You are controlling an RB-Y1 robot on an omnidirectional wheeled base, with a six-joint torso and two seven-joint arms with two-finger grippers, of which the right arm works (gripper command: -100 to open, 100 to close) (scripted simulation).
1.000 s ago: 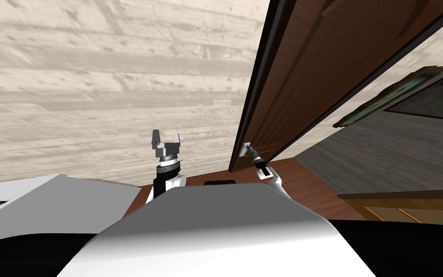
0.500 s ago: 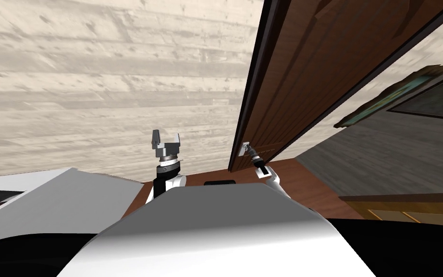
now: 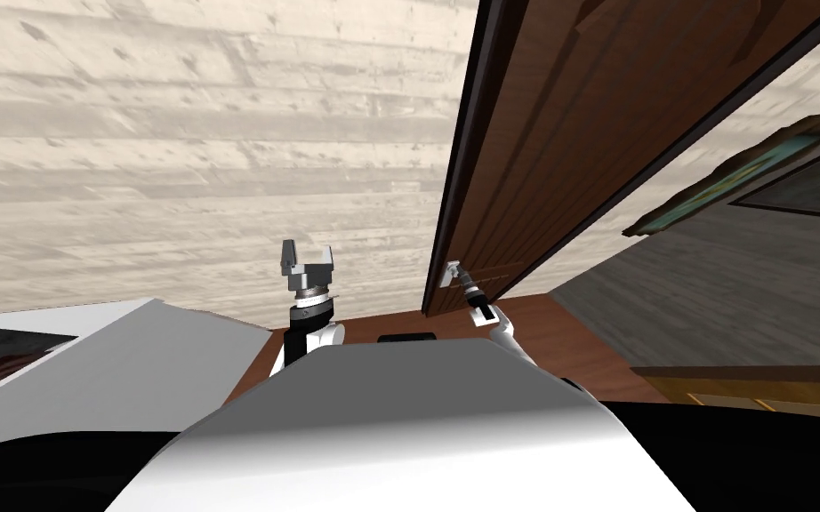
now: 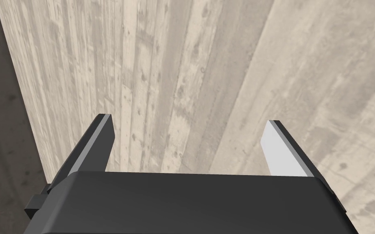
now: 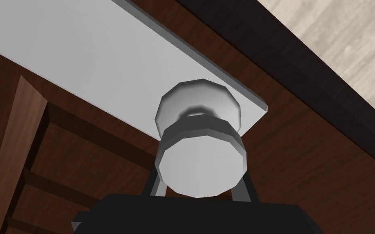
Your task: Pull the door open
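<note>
- Brown panelled wood is making up the door (image 3: 577, 133), which is rising on the right of the head view, ahead of the robot, with a dark edge strip (image 3: 463, 160) running along its left side.
- Low on the door, near that left edge, a pale grey door knob (image 5: 201, 162) is sitting on a light grey backplate (image 5: 101, 53).
- The right end effector (image 5: 199, 185) is clenching the door knob. Its two thin fingers (image 5: 155, 187) are pressing the knob's opposite sides, and the knob's rounded face is lying close to the dark body.
- The right arm is reaching forward and to the right to meet the door at the knob's height.
- The left end effector (image 3: 308, 256) is pointing upward to the left of the door and well apart from it. It is released, and its fingers (image 4: 101, 140) are standing wide apart with nothing between them.
- A pale plank wall (image 3: 177, 160) is stretching across the far side, left of the door.
- A reddish-brown floor (image 3: 577, 342) is lying at the door's foot.
- On the far right, a framed picture (image 3: 728, 178) is hanging on a grey wall (image 3: 737, 284).
- Below that wall, a wooden cabinet (image 3: 755, 387) is standing at the near right.
- A white slab (image 3: 88, 356) is lying at the near left, and I cannot tell what it is.
</note>
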